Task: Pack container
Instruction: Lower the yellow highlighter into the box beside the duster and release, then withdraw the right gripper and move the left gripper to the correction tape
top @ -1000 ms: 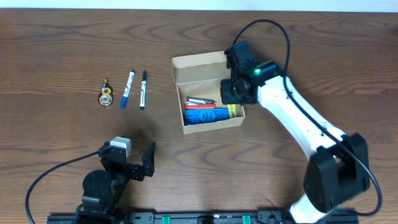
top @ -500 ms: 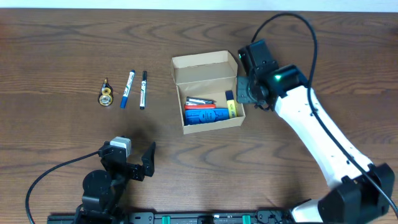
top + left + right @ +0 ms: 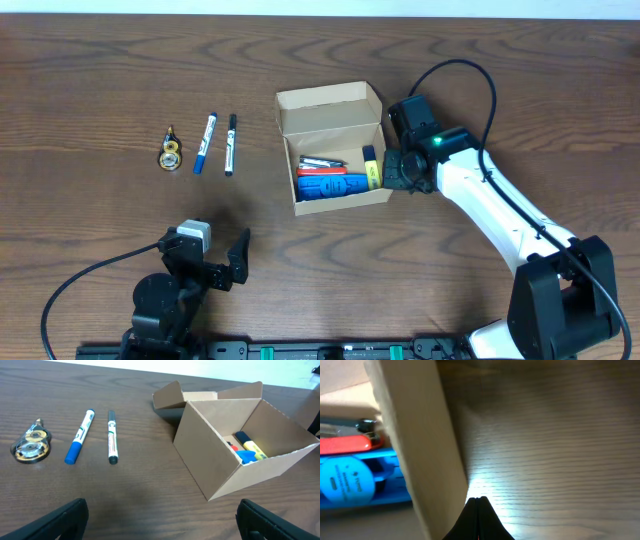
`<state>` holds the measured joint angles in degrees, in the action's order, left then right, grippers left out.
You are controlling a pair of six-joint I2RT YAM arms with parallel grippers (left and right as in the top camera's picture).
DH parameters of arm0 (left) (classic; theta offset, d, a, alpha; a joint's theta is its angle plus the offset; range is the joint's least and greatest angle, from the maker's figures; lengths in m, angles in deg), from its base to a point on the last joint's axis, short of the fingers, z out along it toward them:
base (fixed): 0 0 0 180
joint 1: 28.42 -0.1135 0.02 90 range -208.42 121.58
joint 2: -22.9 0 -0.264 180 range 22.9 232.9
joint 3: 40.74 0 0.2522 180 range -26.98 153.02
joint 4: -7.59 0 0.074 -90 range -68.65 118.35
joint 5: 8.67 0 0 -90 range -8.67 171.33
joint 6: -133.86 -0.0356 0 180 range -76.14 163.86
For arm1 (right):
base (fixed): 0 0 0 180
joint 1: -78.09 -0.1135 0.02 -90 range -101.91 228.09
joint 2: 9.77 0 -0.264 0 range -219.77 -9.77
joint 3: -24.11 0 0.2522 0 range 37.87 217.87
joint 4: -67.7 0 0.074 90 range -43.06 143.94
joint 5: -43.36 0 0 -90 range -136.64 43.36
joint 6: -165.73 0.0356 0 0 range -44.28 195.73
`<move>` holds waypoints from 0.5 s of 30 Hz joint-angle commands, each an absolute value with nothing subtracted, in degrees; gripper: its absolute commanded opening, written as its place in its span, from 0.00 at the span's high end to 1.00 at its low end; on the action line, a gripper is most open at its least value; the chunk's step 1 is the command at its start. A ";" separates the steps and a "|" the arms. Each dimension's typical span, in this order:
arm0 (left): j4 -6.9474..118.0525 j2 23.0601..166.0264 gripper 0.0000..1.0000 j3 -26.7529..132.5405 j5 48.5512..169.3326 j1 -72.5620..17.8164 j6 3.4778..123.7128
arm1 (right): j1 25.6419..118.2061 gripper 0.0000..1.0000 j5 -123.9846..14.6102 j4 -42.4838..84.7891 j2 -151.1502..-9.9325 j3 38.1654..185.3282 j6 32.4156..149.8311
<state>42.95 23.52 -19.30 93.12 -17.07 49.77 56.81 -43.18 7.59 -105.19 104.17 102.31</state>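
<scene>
**A:** Where is your right hand?

**B:** My right hand (image 3: 399, 172) is pressed together and holds nothing. It sits low, just outside the right wall of the box (image 3: 343, 203). I can't tell whether it touches the card.

**A:** Is there room around it?

**B:** There's bare desk (image 3: 520, 90) to its right and beyond it. The box stands mid-desk, with its flap (image 3: 330, 112) open on the far side.

**A:** What's inside?

**B:** A blue item (image 3: 333, 186) lies along the near wall, with a red pen (image 3: 318, 171) beside it. A yellow marker (image 3: 372, 174) is at the right end.

**A:** And your other hand?

**B:** My left hand (image 3: 215, 255) is spread wide and empty, by the near edge. Well left of the box lie a black marker (image 3: 231, 145), a blue marker (image 3: 205, 143) and a tape roll (image 3: 172, 153).
</scene>
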 commanded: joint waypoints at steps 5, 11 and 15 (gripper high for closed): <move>42.97 23.15 0.05 -20.52 93.14 -16.78 48.96 | 56.79 0.99 -48.49 8.75 -105.47 103.65 101.94; 42.97 23.15 0.05 -20.52 93.16 -16.78 48.96 | 56.72 0.99 -50.02 8.77 -105.47 103.65 101.59; 42.95 23.15 0.05 -20.52 93.14 -16.78 48.96 | 56.81 0.99 -49.61 8.77 -105.45 103.78 99.84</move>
<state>42.95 23.52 -19.30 93.12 -17.05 49.77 56.79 -49.06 8.62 -105.21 103.89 101.94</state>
